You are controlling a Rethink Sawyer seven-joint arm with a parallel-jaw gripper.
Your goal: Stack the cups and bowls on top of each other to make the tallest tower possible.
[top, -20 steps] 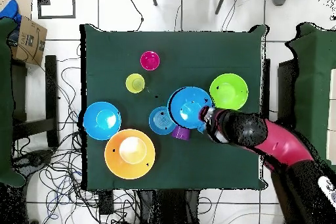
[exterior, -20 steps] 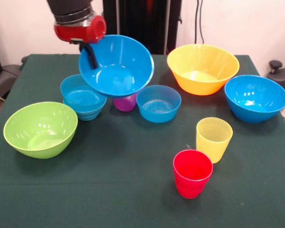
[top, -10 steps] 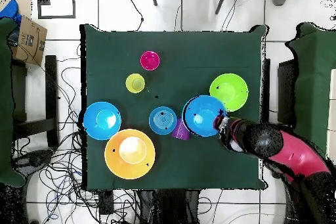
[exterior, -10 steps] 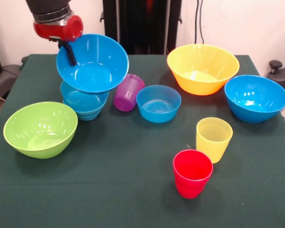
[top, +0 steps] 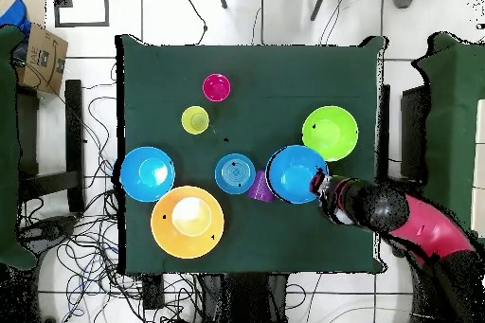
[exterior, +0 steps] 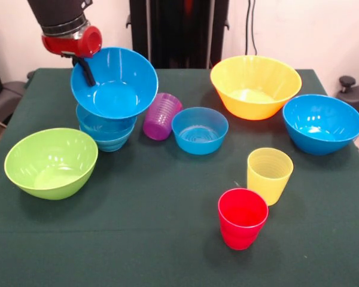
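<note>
Here, pincer (exterior: 85, 70) grips glossy round blue bowl (exterior: 115, 84).

arm (exterior: 57, 15) cut off at top — small blue bowl (exterior: 106, 130) half-hidden

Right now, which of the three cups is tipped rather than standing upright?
The purple cup, leaning between the stacked blue bowls and the small blue bowl. The yellow cup and red cup stand upright.

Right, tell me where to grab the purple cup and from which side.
The purple cup lies tipped over, its mouth toward the back of the table. Grip it across its ribbed body from above, probably closing side to side, though the blue bowl stack and the small blue bowl crowd its two sides.
</note>
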